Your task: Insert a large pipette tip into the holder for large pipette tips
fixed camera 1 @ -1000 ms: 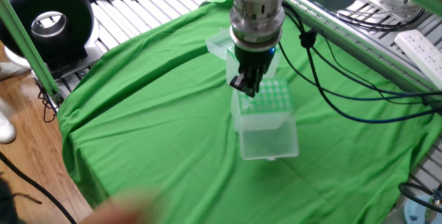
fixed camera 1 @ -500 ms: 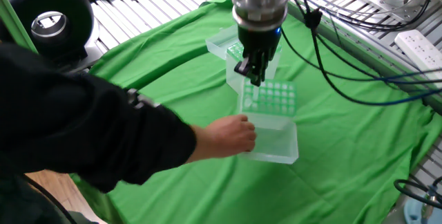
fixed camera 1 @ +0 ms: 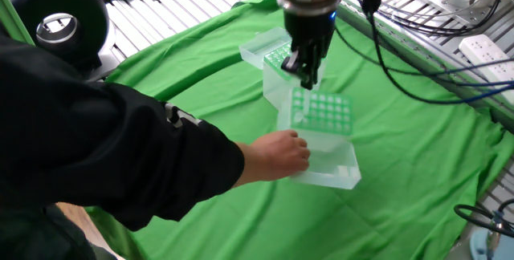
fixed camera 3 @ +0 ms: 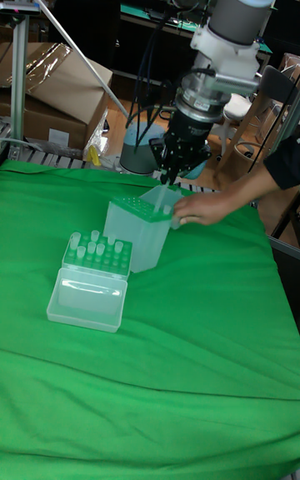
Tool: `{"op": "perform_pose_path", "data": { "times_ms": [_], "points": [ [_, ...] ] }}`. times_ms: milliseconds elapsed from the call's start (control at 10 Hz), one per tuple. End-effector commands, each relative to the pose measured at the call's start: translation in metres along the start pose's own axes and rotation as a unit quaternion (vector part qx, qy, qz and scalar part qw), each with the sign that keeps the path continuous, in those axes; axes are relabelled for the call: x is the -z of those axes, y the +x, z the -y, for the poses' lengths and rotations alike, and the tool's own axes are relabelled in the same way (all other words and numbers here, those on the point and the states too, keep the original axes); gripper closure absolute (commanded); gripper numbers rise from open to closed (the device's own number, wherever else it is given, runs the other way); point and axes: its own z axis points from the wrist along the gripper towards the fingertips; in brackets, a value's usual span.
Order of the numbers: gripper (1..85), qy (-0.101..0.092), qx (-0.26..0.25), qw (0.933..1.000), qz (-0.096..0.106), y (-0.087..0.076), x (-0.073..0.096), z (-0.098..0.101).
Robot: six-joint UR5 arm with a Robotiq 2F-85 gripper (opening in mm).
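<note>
Where translucent, large pipette tip (fixed camera 3: 165, 193) blurs.

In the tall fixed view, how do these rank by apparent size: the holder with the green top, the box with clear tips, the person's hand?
1. Holder with the green top.
2. Box with clear tips: looks nearly as large but sits nearer the camera, so this order is unsure.
3. Person's hand, clearly smallest.

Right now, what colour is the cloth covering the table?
Bright green cloth, clearest in the tall fixed view.

Hand (fixed camera 1: 281, 156) steadies holder (fixed camera 1: 321, 114) under pincer (fixed camera 1: 308, 72).
</note>
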Motion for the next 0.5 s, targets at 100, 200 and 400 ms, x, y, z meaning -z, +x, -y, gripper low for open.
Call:
{"op": "perform_pose_path", "data": {
  "times_ms": [100, 200, 400],
  "points": [
    [84.7, -0.018, 0.008, 0.9995, -0.023, 0.026, 0.029, 0.003],
    [84.7, -0.016, 0.009, 0.9994, -0.029, 0.032, 0.034, 0.007],
    [84.7, -0.023, 0.01, 0.9996, -0.012, 0.023, 0.035, 0.007]
  ]
}}
